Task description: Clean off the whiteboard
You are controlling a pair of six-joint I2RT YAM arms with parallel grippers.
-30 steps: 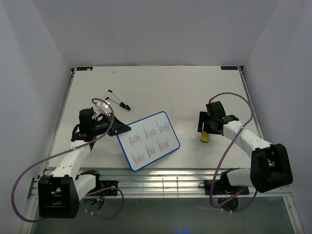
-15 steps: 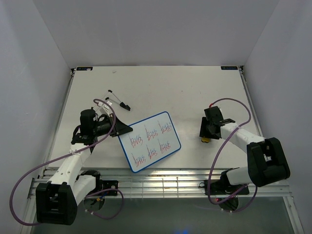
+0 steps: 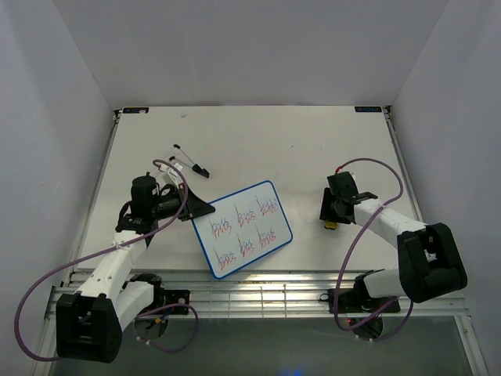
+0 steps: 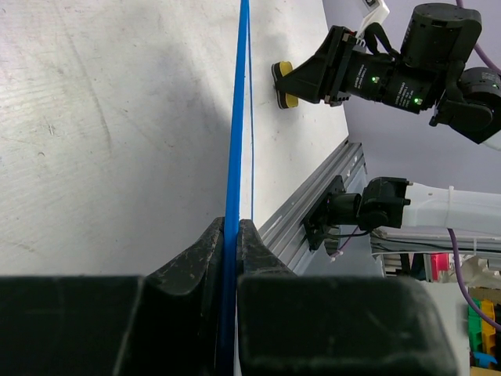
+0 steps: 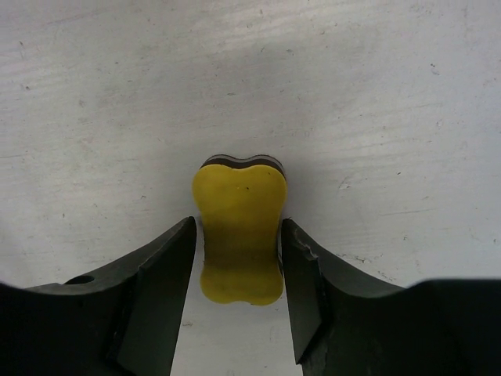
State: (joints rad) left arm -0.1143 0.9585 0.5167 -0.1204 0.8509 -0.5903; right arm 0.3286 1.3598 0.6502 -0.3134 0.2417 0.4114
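L gripper (image 4: pixel 232 229) clamped tight on whiteboard (image 3: pixel 241 227) frame edge. R gripper (image 5: pixel 239 231) straddling yellow eraser (image 5: pixel 238 196), jaws hugging both sides; grip unclear.

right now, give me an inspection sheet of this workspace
surface: white table, scuffed, no spills seen
job's things: whiteboard held up, skewed, six red-blue scribbles unerased; yellow eraser on the table to its right
clutter: small thin-legged stand behind the board
grippers: left pincer shut on the whiteboard's blue edge; right pincer with fingers against both sides of the eraser
cables: purple cables loop off both arms, none across the board
surroundings: plain walls on three sides, metal rail at the near edge
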